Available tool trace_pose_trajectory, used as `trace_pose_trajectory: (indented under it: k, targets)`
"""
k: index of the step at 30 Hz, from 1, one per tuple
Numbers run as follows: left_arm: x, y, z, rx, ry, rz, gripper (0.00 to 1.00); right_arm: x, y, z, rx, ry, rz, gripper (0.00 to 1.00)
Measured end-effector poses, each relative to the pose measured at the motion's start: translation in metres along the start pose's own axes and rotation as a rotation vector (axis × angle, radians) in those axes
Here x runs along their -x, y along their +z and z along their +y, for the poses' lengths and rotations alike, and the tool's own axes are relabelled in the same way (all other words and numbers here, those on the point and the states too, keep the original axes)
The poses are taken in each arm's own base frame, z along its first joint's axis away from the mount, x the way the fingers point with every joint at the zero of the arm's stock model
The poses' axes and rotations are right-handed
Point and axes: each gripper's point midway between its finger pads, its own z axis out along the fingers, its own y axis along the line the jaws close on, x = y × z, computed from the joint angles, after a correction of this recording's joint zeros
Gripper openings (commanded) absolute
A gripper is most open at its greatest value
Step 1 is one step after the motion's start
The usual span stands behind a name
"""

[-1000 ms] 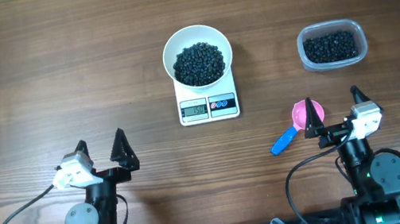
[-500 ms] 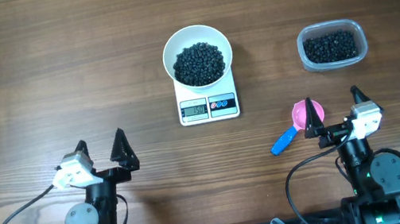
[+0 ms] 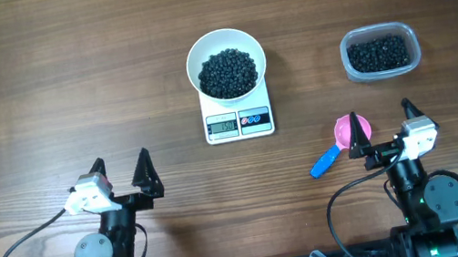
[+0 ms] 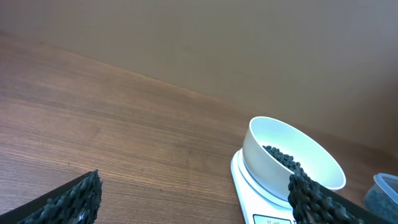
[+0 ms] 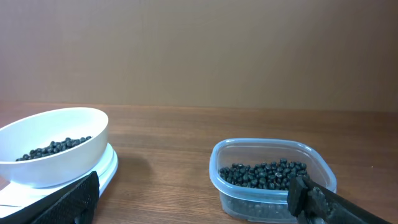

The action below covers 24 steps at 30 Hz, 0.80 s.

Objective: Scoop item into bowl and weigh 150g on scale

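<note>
A white bowl holding a heap of black beans stands on the white scale at mid table; its display is lit. The bowl and scale also show in the left wrist view, and the bowl in the right wrist view. More beans fill a clear tub at the right, which the right wrist view shows as the tub. My left gripper is open and empty near the front left. My right gripper is open and empty at the front right.
A pink scoop with a blue handle lies on the table just left of my right gripper's left finger. Both arm bases and their cables sit along the front edge.
The left gripper has shifted slightly to the right. The right arm, bowl, scale, tub and scoop have not moved.
</note>
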Motion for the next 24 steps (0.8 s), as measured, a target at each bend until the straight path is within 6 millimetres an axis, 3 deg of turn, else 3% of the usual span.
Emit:
trace_pose_trajectory:
  k: [9,16,24]
  targets:
    - [-0.001,0.000,-0.002,-0.012,0.003,0.004,1.00,0.000,0.000,0.000,0.000,0.000,0.000,1.00]
    - [-0.009,0.000,-0.023,-0.092,0.025,0.034,1.00,0.000,0.000,0.000,0.000,0.000,0.000,1.00]
    - [-0.008,0.000,-0.021,-0.078,0.056,0.028,1.00,0.000,0.000,0.000,0.000,0.000,0.000,1.00]
